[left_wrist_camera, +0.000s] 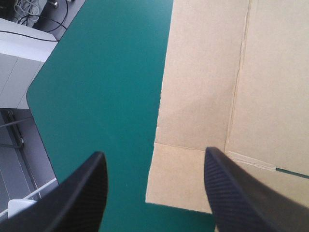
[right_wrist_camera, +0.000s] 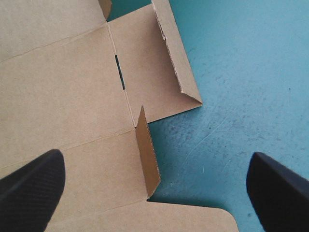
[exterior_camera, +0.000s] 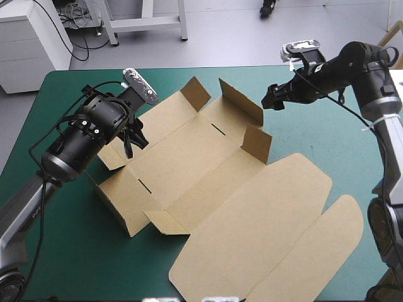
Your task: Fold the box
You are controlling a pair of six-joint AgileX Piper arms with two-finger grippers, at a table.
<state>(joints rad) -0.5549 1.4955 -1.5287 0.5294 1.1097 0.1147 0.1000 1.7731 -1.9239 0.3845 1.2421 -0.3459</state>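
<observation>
One box [exterior_camera: 189, 157] is laid at centre frame; two pincers are spread: left gripper [exterior_camera: 134, 142] middle-left, right gripper [exterior_camera: 272, 98] upper right.

Left arm [exterior_camera: 88, 135], black cylindrical housing dotted with small pale screw heads, silver-grey collar, grey lower link, right arm [exterior_camera: 362, 69], rounded black joints, grey links, thin white tie [exterior_camera: 371, 124], left gripper [left_wrist_camera: 154, 152] and right gripper [right_wrist_camera: 155, 153], broad black curved fin fingers [left_wrist_camera: 82, 193], fine woven surface

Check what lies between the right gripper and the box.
Only bare teal-green cover: the high view shows a narrow strip of it between the right gripper and the box, at its nearest raised flap.
</observation>
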